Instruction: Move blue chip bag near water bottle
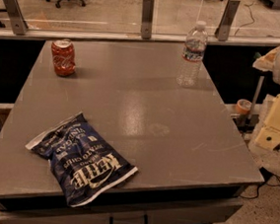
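The blue chip bag (81, 164) lies flat on the grey table (145, 104) at the front left, with one corner over the front edge. The water bottle (192, 53) stands upright at the back right of the table, far from the bag. My arm shows as pale cream parts at the right edge of the view. My gripper (271, 136) hangs there beside the table, off its right side, well away from both the bag and the bottle. It holds nothing that I can see.
A red soda can (63, 57) stands upright at the back left of the table. A glass barrier with metal posts (147, 15) runs behind the table. A tape roll (243, 106) and cables lie to the right. A drawer handle (128, 223) sits under the front edge.
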Controlling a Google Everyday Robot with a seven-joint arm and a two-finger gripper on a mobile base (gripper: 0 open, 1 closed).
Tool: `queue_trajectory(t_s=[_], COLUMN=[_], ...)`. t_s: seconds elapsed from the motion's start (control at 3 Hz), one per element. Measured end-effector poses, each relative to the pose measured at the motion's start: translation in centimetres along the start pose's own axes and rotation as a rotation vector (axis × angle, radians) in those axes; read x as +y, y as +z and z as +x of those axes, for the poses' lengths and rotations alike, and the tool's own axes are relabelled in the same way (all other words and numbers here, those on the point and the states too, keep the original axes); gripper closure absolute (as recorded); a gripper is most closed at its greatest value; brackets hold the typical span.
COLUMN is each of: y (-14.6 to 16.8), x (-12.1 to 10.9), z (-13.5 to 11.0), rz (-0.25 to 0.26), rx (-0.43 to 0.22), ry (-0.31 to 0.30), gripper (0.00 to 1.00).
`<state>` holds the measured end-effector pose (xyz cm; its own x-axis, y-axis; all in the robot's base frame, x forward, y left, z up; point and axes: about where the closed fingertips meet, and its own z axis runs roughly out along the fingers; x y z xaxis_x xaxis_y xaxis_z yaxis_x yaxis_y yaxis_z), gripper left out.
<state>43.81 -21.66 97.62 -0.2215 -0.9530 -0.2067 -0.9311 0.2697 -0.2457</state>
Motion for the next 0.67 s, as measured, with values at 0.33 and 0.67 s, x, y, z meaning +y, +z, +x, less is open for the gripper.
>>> queue_trajectory(t_s=[0.33,0.67], y=[0.0,0.32], x=[0.0,0.08], z=[0.0,-0.31], rz=[0.0,-0.002], rx=[0.0,-0.025], ry=[0.0,0.002], gripper=[0.0,0.0])
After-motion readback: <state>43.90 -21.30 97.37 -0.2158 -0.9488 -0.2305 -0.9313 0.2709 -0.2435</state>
